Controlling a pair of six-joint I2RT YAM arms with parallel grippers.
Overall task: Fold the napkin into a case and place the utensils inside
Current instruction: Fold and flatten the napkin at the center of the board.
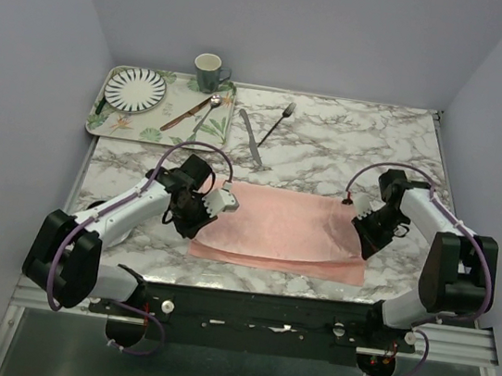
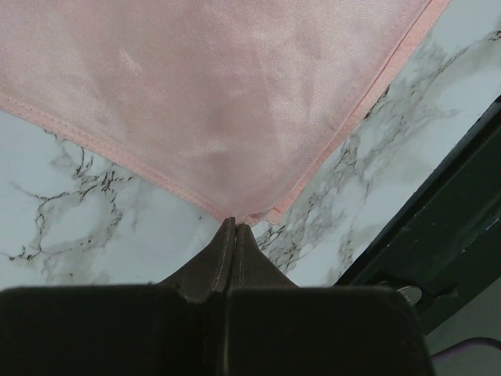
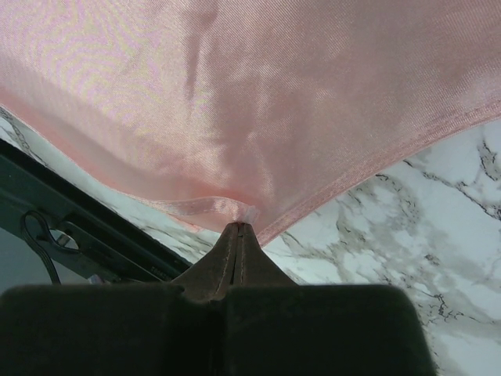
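On the grey-veined white marble counter [image 1: 349, 155], the soft, plain salmon-pink cloth napkin [image 1: 283, 228] lay spread between the 2 arms, just ahead of their bases. The left claw [image 2: 233, 227] was pressed together on a corner at the napkin's left end, the hemmed point vanishing between its dark tips. The right claw [image 3: 237, 229] was likewise clamped on a corner at the right end, where the cloth puckered and rose a little off the marble. The slim silver metal fork [image 1: 277, 123] and the plain silver metal table knife [image 1: 251, 137] rested near each other on the counter beyond the napkin, apart from it and from both claws.

The cloth looked thin, light and limp, with a sheen suggesting it would slide easily over the smooth stone. It would probably sag in the middle if lifted, so holding 2 corners and keeping the edge between them taut seemed the soundest grip for a fold. The utensils looked rigid and slippery, best pinched across the handle.
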